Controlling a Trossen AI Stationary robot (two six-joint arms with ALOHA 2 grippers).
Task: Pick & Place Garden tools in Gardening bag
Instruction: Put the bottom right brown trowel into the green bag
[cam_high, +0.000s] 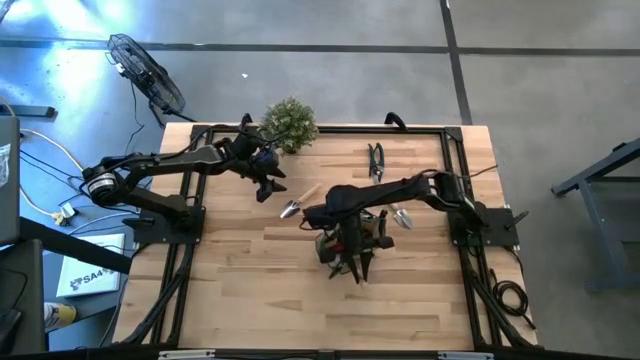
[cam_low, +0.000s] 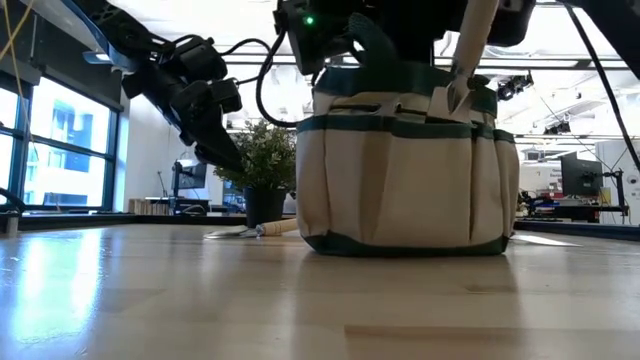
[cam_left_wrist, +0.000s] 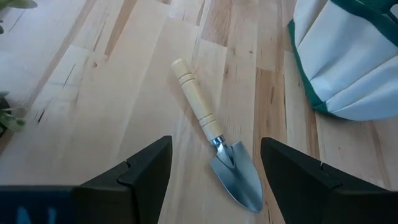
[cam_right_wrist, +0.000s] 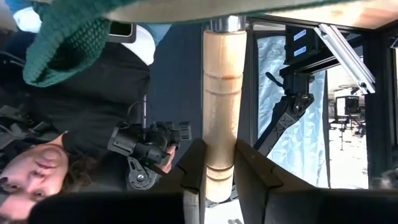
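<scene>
The gardening bag (cam_low: 405, 185), tan with green trim, stands upright on the table's middle; in the high view (cam_high: 326, 246) my right arm covers most of it. My right gripper (cam_right_wrist: 219, 152) is above the bag's mouth, shut on a wooden-handled tool (cam_low: 472, 45). My left gripper (cam_left_wrist: 214, 142) is open, hovering above a wooden-handled trowel (cam_left_wrist: 214, 146) that lies flat on the table (cam_high: 294, 205) left of the bag. Green-handled pruners (cam_high: 376, 160) and another trowel (cam_high: 402, 213) lie on the table beyond and right of the bag. My right gripper pinches the tool's wooden handle (cam_right_wrist: 219, 134) between its two fingers, near the handle's free end. The fingers lie across the handle. The tool hangs head down, slightly tilted, with its metal end (cam_low: 462, 95) at the bag's mouth.
A bushy potted plant (cam_high: 290, 122) stands at the table's far edge, close behind my left arm. A person shows in the room beyond the table in the right wrist view (cam_right_wrist: 74, 124). Bare wood lies along the near half of the table (cam_high: 300, 310).
</scene>
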